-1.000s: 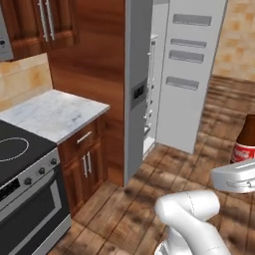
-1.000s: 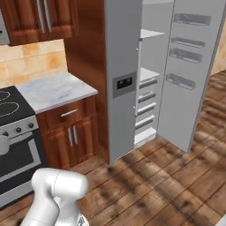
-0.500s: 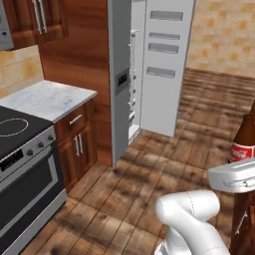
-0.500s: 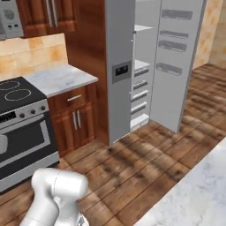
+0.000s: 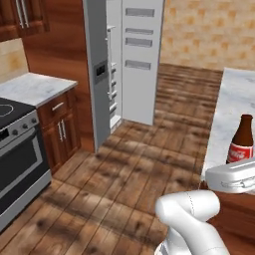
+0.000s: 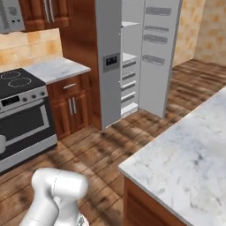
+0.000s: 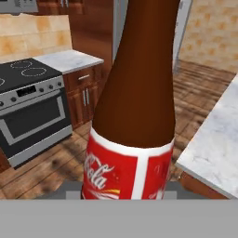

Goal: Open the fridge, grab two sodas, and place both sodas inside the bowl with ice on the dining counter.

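The whole scene has shifted because the base has driven and turned. The tall grey fridge (image 5: 127, 64) with its open door now sits farther off ahead of the arm. The white-grey marble dining counter (image 6: 194, 163) has come into view close beside the arm, just behind the dark brown red-labelled soda bottle (image 5: 241, 142).
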{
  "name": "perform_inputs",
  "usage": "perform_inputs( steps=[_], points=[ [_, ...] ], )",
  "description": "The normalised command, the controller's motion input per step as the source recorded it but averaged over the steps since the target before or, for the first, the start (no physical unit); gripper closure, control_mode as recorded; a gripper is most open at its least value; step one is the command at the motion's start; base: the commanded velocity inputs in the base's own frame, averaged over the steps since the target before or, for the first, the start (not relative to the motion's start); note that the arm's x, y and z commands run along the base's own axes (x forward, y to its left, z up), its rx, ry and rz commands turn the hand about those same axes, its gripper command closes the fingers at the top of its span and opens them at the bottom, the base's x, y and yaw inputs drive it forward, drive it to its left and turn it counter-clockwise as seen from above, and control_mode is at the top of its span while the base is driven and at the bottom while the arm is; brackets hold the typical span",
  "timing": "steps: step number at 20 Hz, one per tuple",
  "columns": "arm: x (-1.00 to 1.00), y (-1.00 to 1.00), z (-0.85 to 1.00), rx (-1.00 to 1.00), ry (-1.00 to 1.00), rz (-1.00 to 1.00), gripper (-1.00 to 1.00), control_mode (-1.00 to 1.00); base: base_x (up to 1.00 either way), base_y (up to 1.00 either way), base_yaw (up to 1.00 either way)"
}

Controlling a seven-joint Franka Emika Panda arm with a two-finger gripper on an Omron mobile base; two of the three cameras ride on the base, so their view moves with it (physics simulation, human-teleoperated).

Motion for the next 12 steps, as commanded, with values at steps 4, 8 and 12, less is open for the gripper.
perform_inputs(
  steps=[4, 8, 12],
  points=[
    [0.00, 0.00, 0.00, 0.00, 0.00, 0.00, 1.00, 1.00, -0.77, -0.57, -0.09],
    [0.00, 0.00, 0.00, 0.00, 0.00, 0.00, 1.00, 1.00, -0.54, -0.72, -0.07],
    [0.00, 0.00, 0.00, 0.00, 0.00, 0.00, 1.00, 1.00, -0.54, -0.81, -0.06]
  ],
)
